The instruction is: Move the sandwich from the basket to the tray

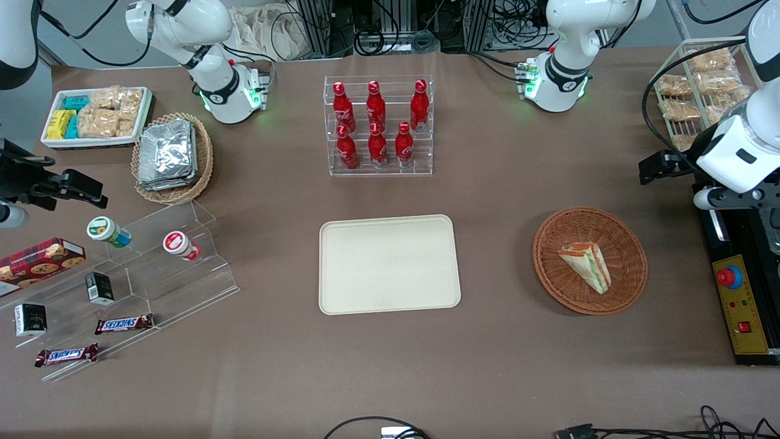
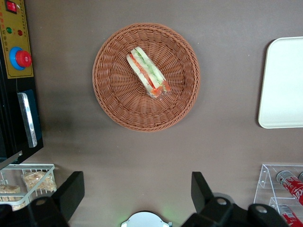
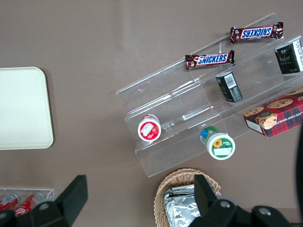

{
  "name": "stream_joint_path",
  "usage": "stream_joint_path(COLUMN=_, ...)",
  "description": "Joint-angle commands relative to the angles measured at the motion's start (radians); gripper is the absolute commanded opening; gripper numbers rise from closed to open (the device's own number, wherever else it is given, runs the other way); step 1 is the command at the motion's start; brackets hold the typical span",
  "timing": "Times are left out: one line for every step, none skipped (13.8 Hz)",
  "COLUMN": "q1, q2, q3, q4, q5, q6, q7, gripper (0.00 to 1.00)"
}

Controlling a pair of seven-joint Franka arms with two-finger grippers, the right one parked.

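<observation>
Wicker, reddish-brown: the basket sits on the brown table toward the working arm's end, and the sandwich lies inside it, standing on its edge, its point aimed at about 5 o'clock in the front view. It rests a little off the basket's centre, clear of the rim. Standing like that, the striped filling edge shows from above; my guess is the fingers will have to close across the two bread faces or across the wedge's narrow width.

Gripper hangs high, above the table between the basket and the arm's base, not yet over the sandwich. Its two dark fingers are spread wide, nothing between them. Wrist camera looks straight down on the basket, which suggests the arm is lined up for a descent but has not begun one. Pick step not yet done.

Tray lies flat at the table's middle, bare, well apart from the basket, at roughly 9 o'clock from it in the front view. Low rim, so the set-down should need only a shallow drop.

Bottle rack stands at about 12 o'clock from the tray, farther from the front camera. The carry path from basket to tray looks free of it.
</observation>
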Motion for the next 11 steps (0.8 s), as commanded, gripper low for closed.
stream_joint_path(q1=0.003, q2=-0.013, q3=-0.002, q4=-0.010, q5=-0.018, q6=0.002, q7=0.000, gripper=1.00)
stream_joint_path(q1=0.003, q2=-0.009, q3=-0.001, q4=-0.001, q5=-0.017, q6=0.002, q7=0.004, gripper=1.00)
stream_joint_path(q1=0.003, q2=-0.009, q3=-0.001, q4=0.001, q5=-0.018, q6=0.002, q7=0.003, gripper=1.00)
stream_joint_path(q1=0.003, q2=-0.007, q3=-0.001, q4=-0.001, q5=-0.017, q6=0.002, q7=0.003, gripper=1.00)
stream_joint_path(q1=0.003, q2=-0.007, q3=-0.001, q4=-0.001, q5=-0.017, q6=0.003, q7=0.003, gripper=1.00)
stream_joint_path(q1=0.005, q2=-0.007, q3=-0.001, q4=-0.001, q5=-0.017, q6=0.005, q7=0.003, gripper=1.00)
stream_joint_path(q1=0.006, q2=-0.009, q3=0.002, q4=-0.005, q5=-0.015, q6=0.003, q7=0.001, gripper=1.00)
stream_joint_path(q1=0.006, q2=-0.009, q3=0.002, q4=-0.010, q5=-0.008, q6=0.003, q7=-0.009, gripper=1.00)
stream_joint_path(q1=0.006, q2=-0.006, q3=0.004, q4=-0.011, q5=-0.001, q6=0.005, q7=-0.016, gripper=1.00)
stream_joint_path(q1=0.006, q2=0.010, q3=0.004, q4=-0.013, q5=-0.001, q6=0.009, q7=-0.041, gripper=1.00)
stream_joint_path(q1=0.008, q2=0.017, q3=0.005, q4=-0.013, q5=-0.001, q6=0.014, q7=-0.084, gripper=1.00)
